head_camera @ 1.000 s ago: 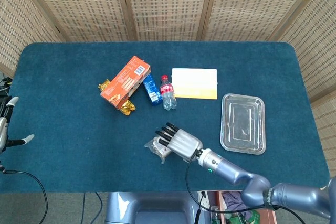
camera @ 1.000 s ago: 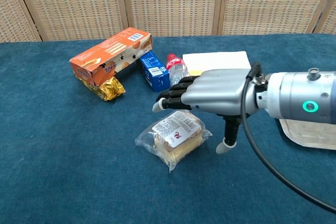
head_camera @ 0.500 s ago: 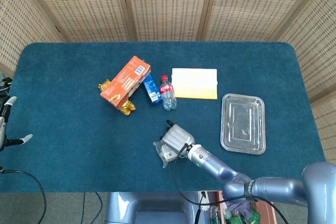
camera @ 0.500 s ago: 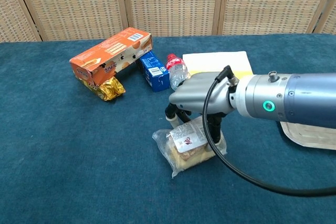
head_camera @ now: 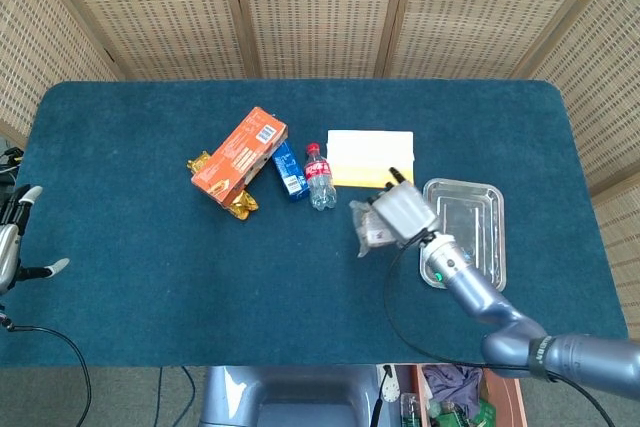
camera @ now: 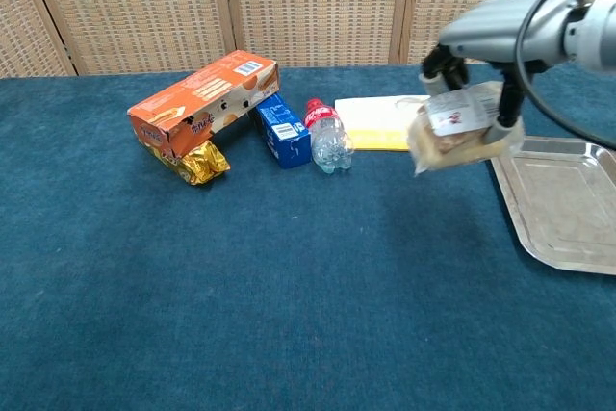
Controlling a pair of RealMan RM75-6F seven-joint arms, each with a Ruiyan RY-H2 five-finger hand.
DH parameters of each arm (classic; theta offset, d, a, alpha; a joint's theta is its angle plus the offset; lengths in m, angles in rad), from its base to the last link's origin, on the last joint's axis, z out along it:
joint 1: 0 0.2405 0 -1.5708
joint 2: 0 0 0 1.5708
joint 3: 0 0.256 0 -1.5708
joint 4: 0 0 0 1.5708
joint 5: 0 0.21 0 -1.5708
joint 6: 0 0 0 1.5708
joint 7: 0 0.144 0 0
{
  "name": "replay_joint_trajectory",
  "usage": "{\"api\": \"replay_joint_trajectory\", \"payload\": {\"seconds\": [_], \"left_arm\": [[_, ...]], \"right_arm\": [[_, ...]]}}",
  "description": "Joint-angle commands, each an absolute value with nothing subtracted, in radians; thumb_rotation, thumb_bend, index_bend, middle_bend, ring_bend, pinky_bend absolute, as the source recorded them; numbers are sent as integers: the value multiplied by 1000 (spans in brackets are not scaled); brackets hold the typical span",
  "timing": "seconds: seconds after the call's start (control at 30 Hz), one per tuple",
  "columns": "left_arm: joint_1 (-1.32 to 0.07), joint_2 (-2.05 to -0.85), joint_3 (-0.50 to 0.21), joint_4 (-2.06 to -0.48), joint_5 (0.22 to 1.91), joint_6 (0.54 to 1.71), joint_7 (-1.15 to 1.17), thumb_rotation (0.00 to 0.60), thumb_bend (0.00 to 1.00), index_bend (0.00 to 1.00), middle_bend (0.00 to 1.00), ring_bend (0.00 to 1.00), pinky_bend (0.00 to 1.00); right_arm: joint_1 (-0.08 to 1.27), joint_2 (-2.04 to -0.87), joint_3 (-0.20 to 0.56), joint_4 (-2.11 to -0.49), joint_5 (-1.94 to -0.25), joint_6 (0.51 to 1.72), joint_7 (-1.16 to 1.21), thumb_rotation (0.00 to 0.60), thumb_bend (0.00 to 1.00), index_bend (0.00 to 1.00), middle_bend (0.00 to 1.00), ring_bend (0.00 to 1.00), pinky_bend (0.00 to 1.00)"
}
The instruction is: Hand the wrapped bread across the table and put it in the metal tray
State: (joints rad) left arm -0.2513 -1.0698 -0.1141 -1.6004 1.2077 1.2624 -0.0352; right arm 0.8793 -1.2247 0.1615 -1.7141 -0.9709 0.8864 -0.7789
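The wrapped bread [camera: 460, 129], a sandwich in clear plastic with a white label, hangs in the air, gripped by my right hand [camera: 496, 34]. In the head view the right hand [head_camera: 402, 211] carries the bread [head_camera: 369, 227] just left of the metal tray [head_camera: 487, 265]. The tray [camera: 563, 201] lies bare at the table's right side. My left hand [head_camera: 12, 237] is at the far left edge of the head view, off the table, fingers apart and holding nothing.
An orange box [camera: 204, 101], a gold packet [camera: 199, 163], a blue carton [camera: 283, 130] and a small bottle [camera: 328, 137] lie at centre left. A yellow-and-white pad [camera: 387, 122] sits behind the bread, left of the tray.
My right hand closed on the bread, lifted it off the table and carried it up and right toward the tray. The left hand stayed put.
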Motion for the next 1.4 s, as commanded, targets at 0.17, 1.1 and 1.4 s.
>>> {"api": "replay_joint_trajectory", "payload": {"seconds": [0.17,1.1,1.4], "left_arm": [[-253,-1076,-118,-1605,1212,1261,-18,600,0,0,0,0,0],[-226,-1058,-110,-1646,1274,1292,-32,600,0,0,0,0,0],[-198,-1048,-81,-1684,1354,1347,-22,600,0,0,0,0,0]], "right_arm": [[816,-1240,60,-1493,-927,849,-714,600,121,520,563,380,135],[595,-1043,32,-1781,-1148,1215,-460,600,0,0,0,0,0],[289,-1127,-84,-1630,-1454,1574,-126,600,0,0,0,0,0]]}}
